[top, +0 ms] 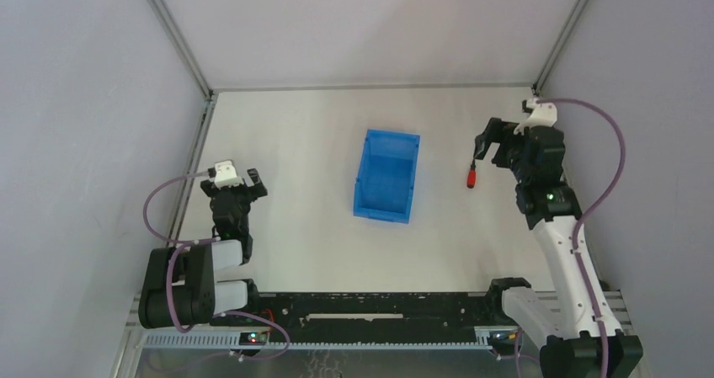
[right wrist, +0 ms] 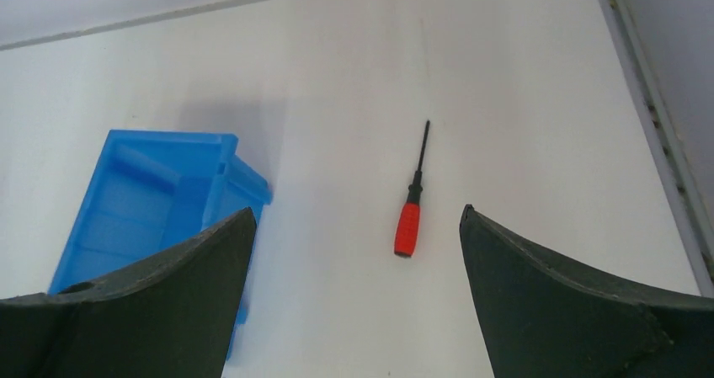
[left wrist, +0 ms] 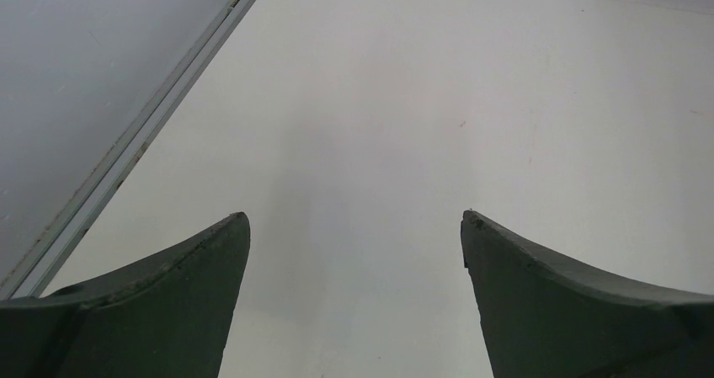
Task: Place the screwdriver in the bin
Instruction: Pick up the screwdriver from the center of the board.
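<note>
One screwdriver (right wrist: 407,226) on the table (right wrist: 522,100), just ahead of the spread, empty right claw (right wrist: 356,211).

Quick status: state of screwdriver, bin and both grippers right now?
screwdriver: lying flat on the table, outside the bin, not gripped.
bin: upright, empty.
left gripper: open, holding nothing.
right gripper: open, holding nothing; the screwdriver lies ahead of it, untouched.

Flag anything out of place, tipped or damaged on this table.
Nothing stands out. The blue bin sits upright and intact; the screwdriver lies flat on the table beside it, not touching.
</note>
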Robot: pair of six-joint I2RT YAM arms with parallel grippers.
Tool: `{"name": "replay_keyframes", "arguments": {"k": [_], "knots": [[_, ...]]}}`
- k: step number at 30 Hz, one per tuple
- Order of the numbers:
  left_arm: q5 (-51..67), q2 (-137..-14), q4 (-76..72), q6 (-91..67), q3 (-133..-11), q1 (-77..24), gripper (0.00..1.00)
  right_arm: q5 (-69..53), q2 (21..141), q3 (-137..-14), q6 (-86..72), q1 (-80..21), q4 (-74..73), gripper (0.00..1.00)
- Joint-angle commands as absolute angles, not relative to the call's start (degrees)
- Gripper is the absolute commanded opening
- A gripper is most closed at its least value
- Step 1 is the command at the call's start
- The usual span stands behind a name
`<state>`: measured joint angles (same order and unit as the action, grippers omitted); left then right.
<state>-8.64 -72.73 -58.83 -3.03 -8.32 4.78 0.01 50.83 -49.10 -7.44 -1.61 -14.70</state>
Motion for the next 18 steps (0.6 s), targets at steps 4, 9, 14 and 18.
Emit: {"name": "replay_keyframes", "arguments": {"k": [4, 9, 14, 18], "knots": [[-9.0, -72.0, -60.7, -2.2, -10.7, 4.3, 1.0, 5.2, 59.6, -65.4, -12.6, -1.8, -44.0, 1.0], [-9.0, -72.0, -60.7, -2.2, -10.7, 4.3, 1.0, 6.0, 64.5, -70.6, -12.0, -1.9, -47.0, 1.0], [-9.0, -72.0, -60.7, -2.1, -10.7, 4.4, 1.0, 5.3, 69.8, -73.2, -11.1, -2.1, -46.7, 0.99], [-8.9, -72.0, -60.7, -2.2, -10.7, 4.3, 1.0, 5.2, 74.4, -74.7, -10.7, -2.2, -46.7, 0.98]]}}
